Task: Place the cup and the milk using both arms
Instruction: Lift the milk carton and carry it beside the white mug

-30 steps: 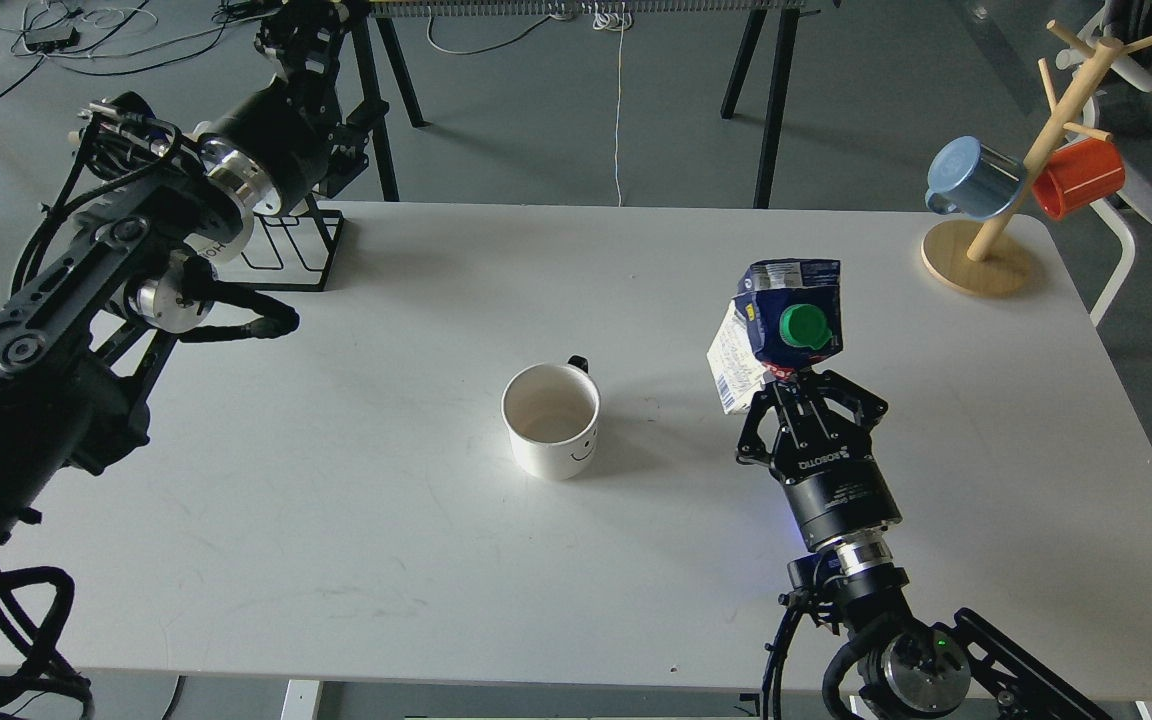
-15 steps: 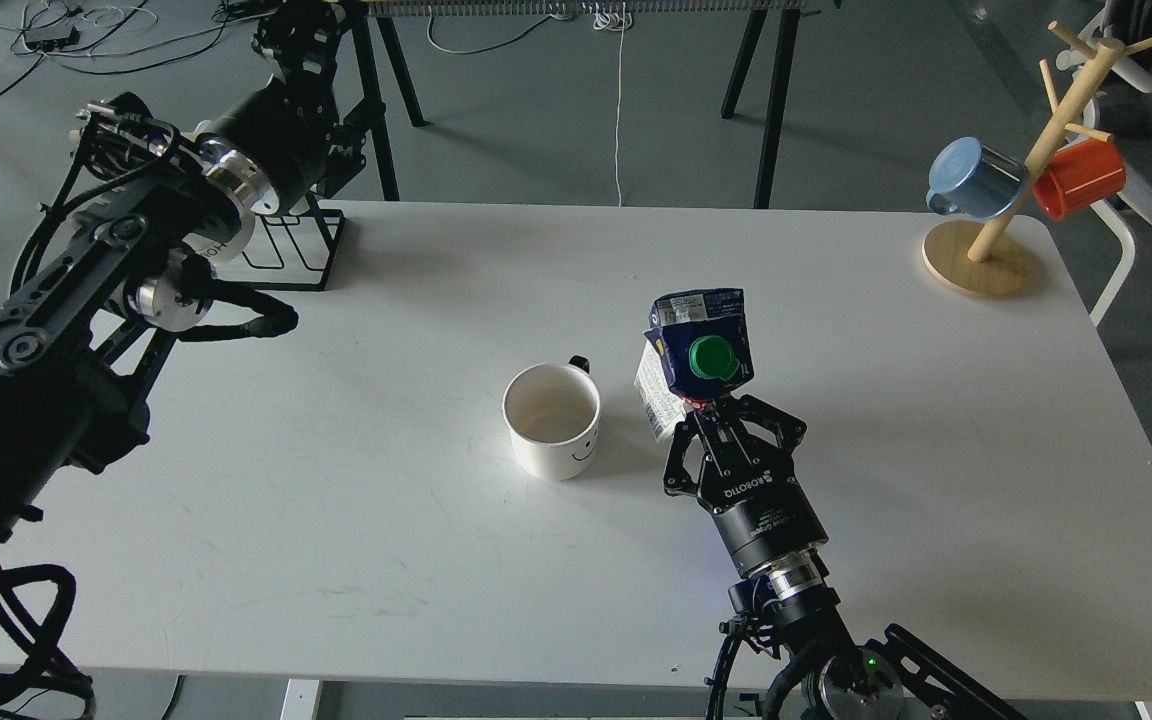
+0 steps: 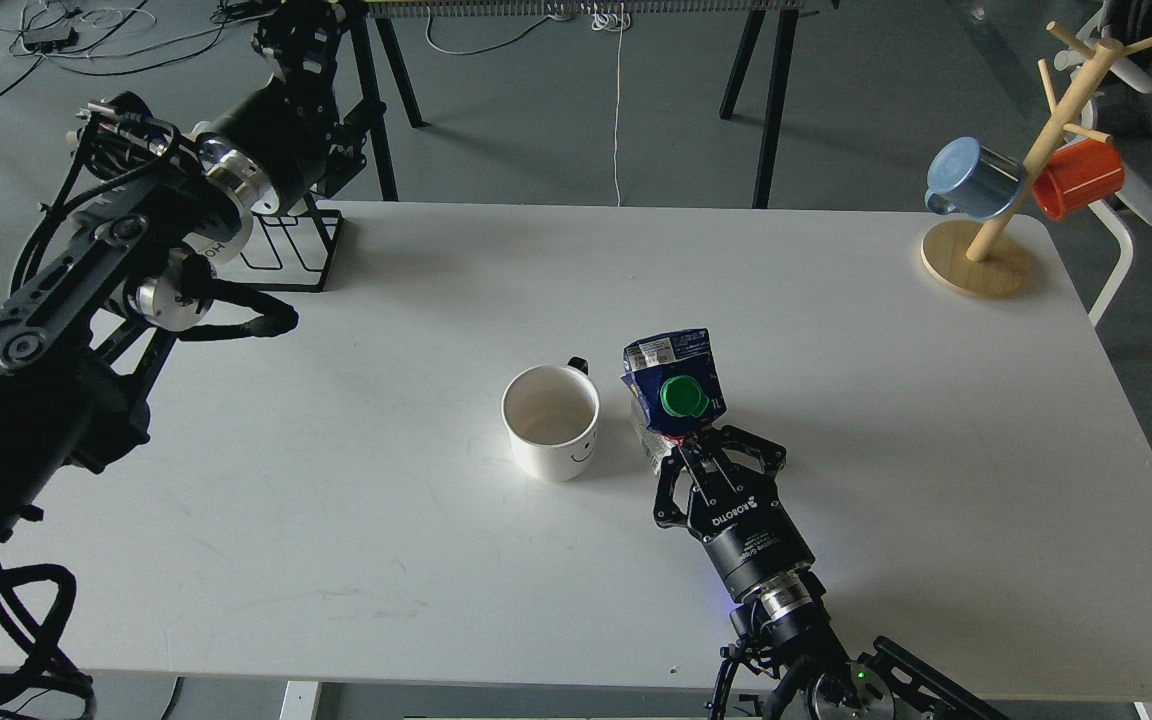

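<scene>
while its two fingers are clamped around the lower body of the milk (image 3: 671,385), the right gripper (image 3: 693,455) holds the carton upright with its green cap facing the camera, just right of the cup (image 3: 550,419) near the middle of the white table (image 3: 936,450). the cup stands upright, its smiley face toward the front and its black handle at the back. the left gripper (image 3: 298,30) is raised beyond the table's far-left corner, too dark to tell its jaws; a wooden mug tree (image 3: 1021,160) with a blue and an orange mug stands far right.
</scene>
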